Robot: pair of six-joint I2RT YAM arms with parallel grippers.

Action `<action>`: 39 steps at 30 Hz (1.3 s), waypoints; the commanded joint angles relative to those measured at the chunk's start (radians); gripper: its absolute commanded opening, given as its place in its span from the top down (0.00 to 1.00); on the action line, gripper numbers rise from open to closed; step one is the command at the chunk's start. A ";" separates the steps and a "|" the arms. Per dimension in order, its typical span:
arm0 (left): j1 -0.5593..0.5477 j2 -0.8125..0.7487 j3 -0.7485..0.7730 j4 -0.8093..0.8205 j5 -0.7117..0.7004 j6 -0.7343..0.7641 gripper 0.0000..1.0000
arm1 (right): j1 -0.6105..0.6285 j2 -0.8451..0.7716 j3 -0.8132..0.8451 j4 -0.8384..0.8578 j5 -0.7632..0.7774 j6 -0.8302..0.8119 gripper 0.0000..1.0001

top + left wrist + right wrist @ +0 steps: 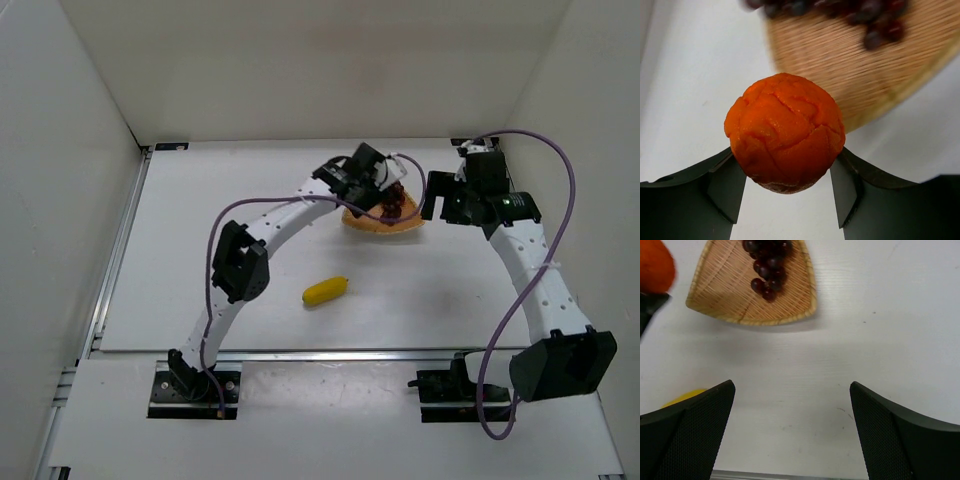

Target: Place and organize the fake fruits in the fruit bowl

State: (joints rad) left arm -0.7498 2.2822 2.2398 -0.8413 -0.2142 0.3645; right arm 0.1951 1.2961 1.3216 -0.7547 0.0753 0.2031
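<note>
My left gripper (786, 167) is shut on the round orange (785, 131) and holds it just off the near-left edge of the tan woven fruit bowl (850, 75). The dark grape bunch (867, 17) lies in the bowl. In the top view the left gripper (370, 192) hangs over the bowl's (382, 230) left edge and hides the orange. My right gripper (792, 407) is open and empty, just right of the bowl (730, 295), with the grapes (767, 265) and orange (655, 265) in its view. The yellow fruit (326, 291) lies on the table.
White walls close in the table on the left, back and right. A metal rail (300, 355) runs along the near edge by the arm bases. The yellow fruit's edge shows in the right wrist view (682, 396).
</note>
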 commanded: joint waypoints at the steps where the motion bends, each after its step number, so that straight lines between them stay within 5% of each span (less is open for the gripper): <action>1: -0.022 0.068 0.041 0.086 0.033 0.042 0.41 | -0.025 -0.081 -0.057 0.040 -0.025 0.018 0.00; 8: -0.043 0.163 0.150 0.148 0.055 0.057 0.32 | -0.034 -0.207 -0.105 0.049 -0.055 0.036 0.00; 9: -0.043 0.163 0.139 0.148 0.065 0.068 0.27 | -0.034 -0.219 -0.105 0.049 -0.055 0.036 0.00; 10: -0.043 0.163 0.123 0.148 0.065 0.068 0.08 | -0.034 -0.219 -0.105 0.058 -0.068 0.026 0.00; 11: -0.043 0.163 0.113 0.148 0.065 0.068 0.00 | -0.034 -0.228 -0.105 0.058 -0.077 0.025 0.00; 20: -0.052 -0.187 -0.067 0.148 0.020 0.021 0.00 | -0.005 -0.239 -0.128 0.058 -0.124 0.053 0.00; 25: 0.045 -0.443 -0.312 0.139 -0.065 -0.062 0.00 | 0.245 -0.250 -0.271 0.164 -0.078 0.192 0.00; 29: 0.170 -0.602 -0.486 0.104 -0.100 -0.102 0.00 | 0.524 -0.105 -0.277 0.244 -0.028 0.233 0.00; 33: 0.292 -0.722 -0.607 0.056 -0.100 -0.150 0.00 | 0.826 0.163 -0.121 0.244 0.067 -0.175 0.00; 39: 0.440 -0.840 -0.715 0.021 -0.099 -0.171 0.00 | 0.874 0.373 0.021 0.161 0.044 -0.603 0.00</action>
State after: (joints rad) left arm -0.3439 1.4994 1.5486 -0.7795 -0.3073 0.2272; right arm 1.0946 1.6474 1.2762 -0.5690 0.1097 -0.1211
